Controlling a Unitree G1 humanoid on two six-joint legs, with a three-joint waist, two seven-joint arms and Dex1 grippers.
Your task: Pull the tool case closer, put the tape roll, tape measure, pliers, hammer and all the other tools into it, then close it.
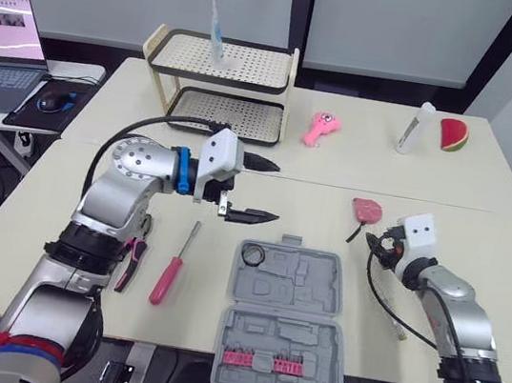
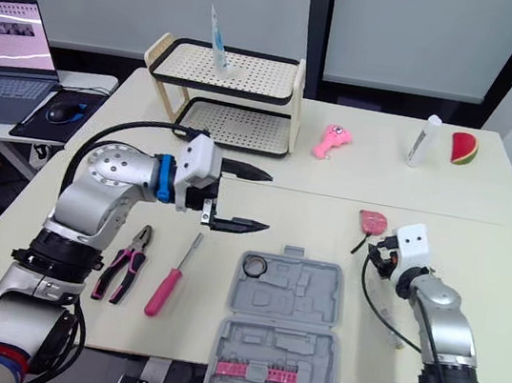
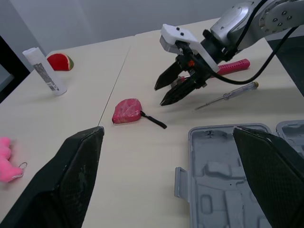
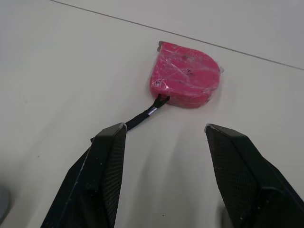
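Note:
The grey tool case (image 1: 286,323) lies open near the table's front edge, with a black tape roll (image 1: 253,254) in its far left corner. My left gripper (image 1: 276,193) hovers open just beyond the case's far left corner, with nothing between its fingers. A pink tape measure (image 4: 187,80) with a black strap lies right of the case. My right gripper (image 4: 166,127) is open and low over the table, pointing at it from just short of the strap. Pink-handled pliers (image 2: 125,263) and a pink screwdriver (image 2: 168,282) lie left of the case. A thin screwdriver (image 3: 228,95) and a pink handle (image 3: 232,66) lie by my right arm.
A two-tier rack (image 1: 220,80) stands at the back of the table. Beyond the seam lie a pink toy (image 1: 321,129), a white tube (image 1: 415,129) and a watermelon slice (image 1: 453,134). A laptop (image 1: 3,48) sits on a side desk at far left.

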